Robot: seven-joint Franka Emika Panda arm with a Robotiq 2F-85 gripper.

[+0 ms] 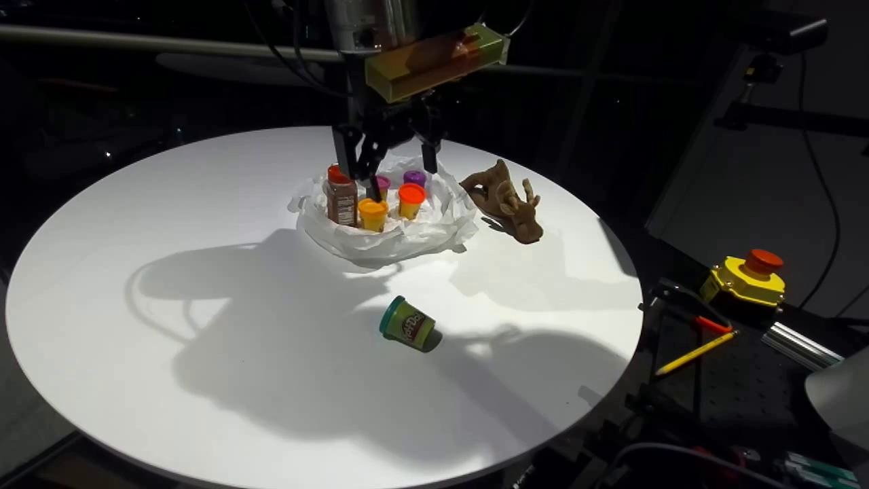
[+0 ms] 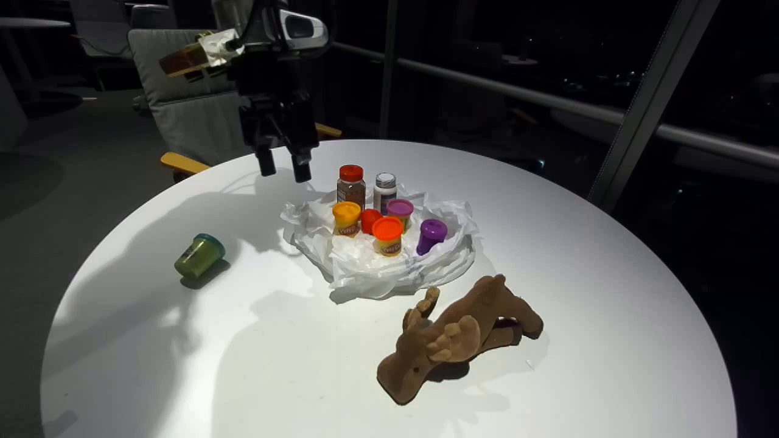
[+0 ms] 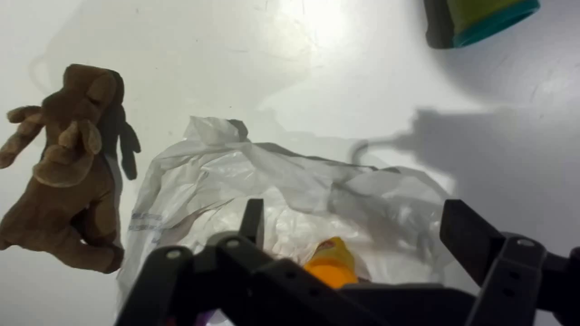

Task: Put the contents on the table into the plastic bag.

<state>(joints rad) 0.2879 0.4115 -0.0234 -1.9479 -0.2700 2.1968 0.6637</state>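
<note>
Gripper (image 2: 284,167) hangs above the table (image 2: 274,389), empty, jaws wide apart! Bag (image 2: 377,275) lies there spread and crumpled, and it's crowded: jar (image 2: 351,191) and tubs (image 2: 389,244) stand inside, while in the wrist view the fingers (image 3: 252,222) block part of it. Green tub (image 2: 199,257) lies on its side, well apart; moose (image 2: 468,322) sprawls just beside the bag. Chair (image 2: 185,118) stands at the table, stop button (image 1: 745,280) and pencil (image 1: 696,353) past its edge.

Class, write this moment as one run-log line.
tool: open, empty; plastic bag: red-capped jar inside; outside: green tub, brown antlered toy
</note>
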